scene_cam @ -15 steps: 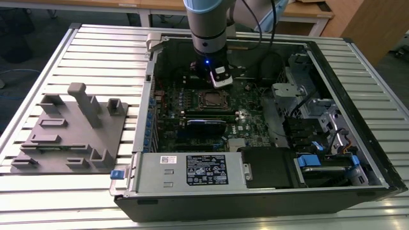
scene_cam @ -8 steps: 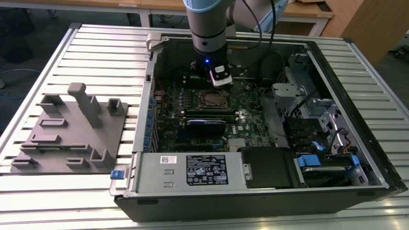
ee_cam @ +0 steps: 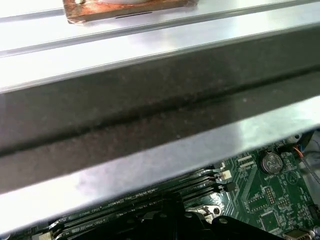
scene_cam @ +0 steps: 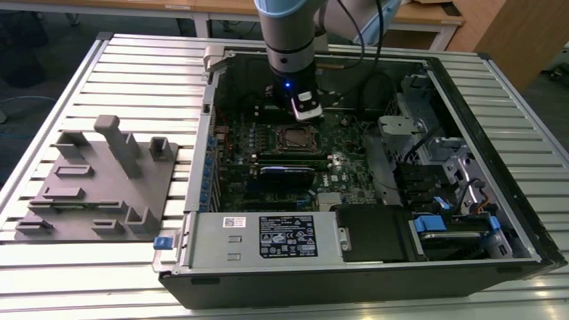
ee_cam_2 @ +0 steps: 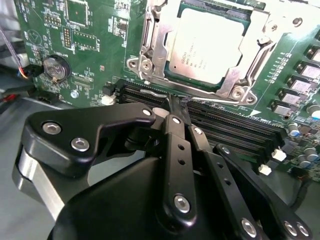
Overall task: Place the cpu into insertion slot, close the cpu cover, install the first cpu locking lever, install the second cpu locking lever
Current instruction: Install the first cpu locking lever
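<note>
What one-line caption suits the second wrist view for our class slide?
The cpu sits in the insertion slot, framed by the cpu cover, with the gripper close to a locking lever.

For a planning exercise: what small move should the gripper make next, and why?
Probably a slight push on the locking lever: the shut gripper has its tip right at it, beside the closed cpu cover, with the cpu already seated.
</note>
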Controlling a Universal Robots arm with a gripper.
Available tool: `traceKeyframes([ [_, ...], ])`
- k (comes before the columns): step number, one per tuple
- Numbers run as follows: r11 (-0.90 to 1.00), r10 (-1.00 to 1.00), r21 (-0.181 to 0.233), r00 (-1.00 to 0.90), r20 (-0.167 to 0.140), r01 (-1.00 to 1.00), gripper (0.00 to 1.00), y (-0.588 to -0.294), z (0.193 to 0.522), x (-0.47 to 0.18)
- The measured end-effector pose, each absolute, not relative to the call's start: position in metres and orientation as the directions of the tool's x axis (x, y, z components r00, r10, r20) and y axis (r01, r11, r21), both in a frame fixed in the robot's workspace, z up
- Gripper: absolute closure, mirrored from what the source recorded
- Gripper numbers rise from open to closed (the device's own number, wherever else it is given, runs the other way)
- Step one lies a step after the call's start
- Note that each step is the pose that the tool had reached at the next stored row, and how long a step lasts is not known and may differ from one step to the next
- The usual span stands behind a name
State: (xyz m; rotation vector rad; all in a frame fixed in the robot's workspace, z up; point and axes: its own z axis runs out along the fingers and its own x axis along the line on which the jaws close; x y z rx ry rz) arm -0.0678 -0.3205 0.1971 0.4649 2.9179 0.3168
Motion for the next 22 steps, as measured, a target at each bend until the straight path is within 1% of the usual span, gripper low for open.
traceKeyframes([
  [6,0.914,0.367,0.237,-0.92,-0.141,0.329,0.9,-0.3205,0.196,-0.0696],
  [22,0.905,0.397,0.231,-0.905,-0.154,0.358,0.9,-0.3168,0.1936,-0.0727],
])
